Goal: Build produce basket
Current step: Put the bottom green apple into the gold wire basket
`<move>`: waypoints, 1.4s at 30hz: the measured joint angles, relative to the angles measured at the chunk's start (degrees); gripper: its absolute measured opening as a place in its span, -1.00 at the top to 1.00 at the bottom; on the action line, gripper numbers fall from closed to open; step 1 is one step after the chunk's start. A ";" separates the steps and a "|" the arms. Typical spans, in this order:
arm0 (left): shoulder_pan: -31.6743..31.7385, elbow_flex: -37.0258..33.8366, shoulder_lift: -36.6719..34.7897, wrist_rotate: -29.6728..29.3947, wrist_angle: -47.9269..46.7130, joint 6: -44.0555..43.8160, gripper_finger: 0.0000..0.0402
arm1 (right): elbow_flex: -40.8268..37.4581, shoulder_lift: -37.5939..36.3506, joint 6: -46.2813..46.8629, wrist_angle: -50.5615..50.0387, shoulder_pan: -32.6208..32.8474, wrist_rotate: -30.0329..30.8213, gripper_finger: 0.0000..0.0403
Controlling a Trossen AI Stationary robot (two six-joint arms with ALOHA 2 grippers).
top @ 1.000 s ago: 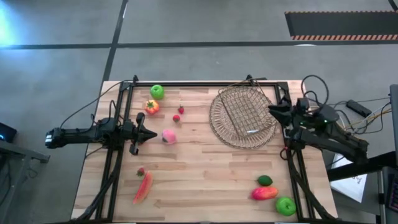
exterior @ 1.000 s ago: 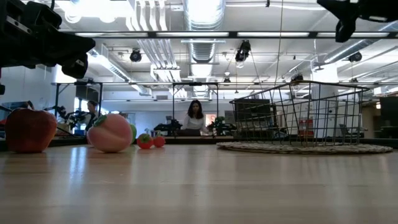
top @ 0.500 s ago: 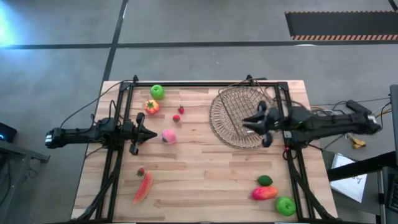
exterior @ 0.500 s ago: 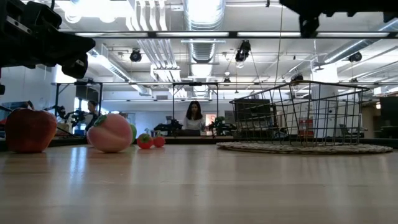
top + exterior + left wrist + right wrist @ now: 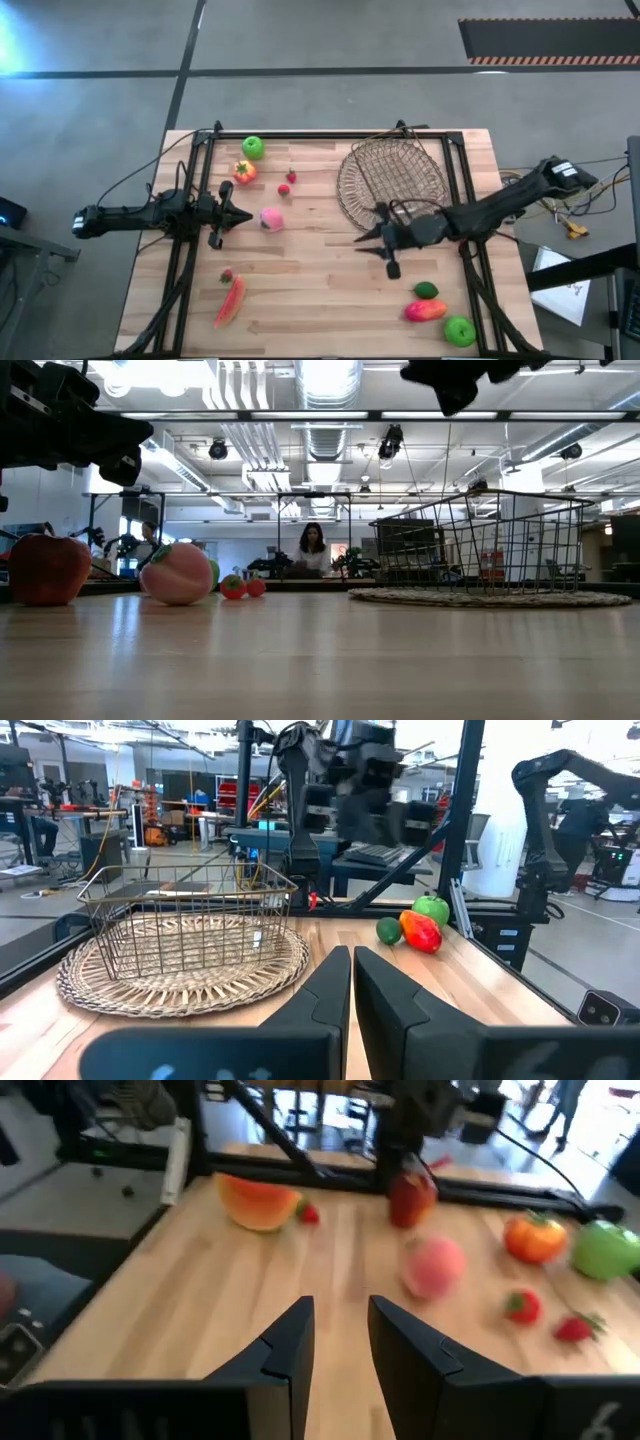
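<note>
**Right arm out over mid-surface, nothing held**

My right fingers (image 5: 375, 243) hang above bare wood just in front of the round basket (image 5: 392, 188), slightly parted, nothing between them. My left fingers (image 5: 232, 216) are pressed together, empty, parked just beside the pink peach (image 5: 270, 219). A wire-grid basket (image 5: 400, 180) sits in the round one. Tomato (image 5: 243, 171), green apple (image 5: 252, 148) and strawberries (image 5: 287, 182) lie at the far left; watermelon slice (image 5: 231, 298) near left; lime (image 5: 426, 290) near right.

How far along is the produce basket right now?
Nothing is loaded: the round basket holds only a wire-grid basket. The right gripper, empty, hangs over mid-table; the left gripper waits shut beside the peach. All produce, including the tomato, remains.
</note>
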 joint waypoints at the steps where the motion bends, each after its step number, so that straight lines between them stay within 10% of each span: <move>1: 0.00 0.00 0.00 -0.02 0.00 0.00 0.99 | 0.93 1.46 -0.04 0.47 0.65 0.00 0.56; 12: 0.00 0.00 0.00 -0.02 0.00 0.00 0.99 | 9.33 16.17 5.64 -4.50 4.77 0.04 0.50; 30: 0.00 0.00 0.00 0.00 0.00 0.00 0.99 | 33.51 37.15 9.08 -23.68 5.20 3.35 -0.20; 42: 0.00 0.00 0.00 -0.02 0.00 0.00 0.99 | 34.07 39.00 9.46 -24.74 5.32 6.07 -0.54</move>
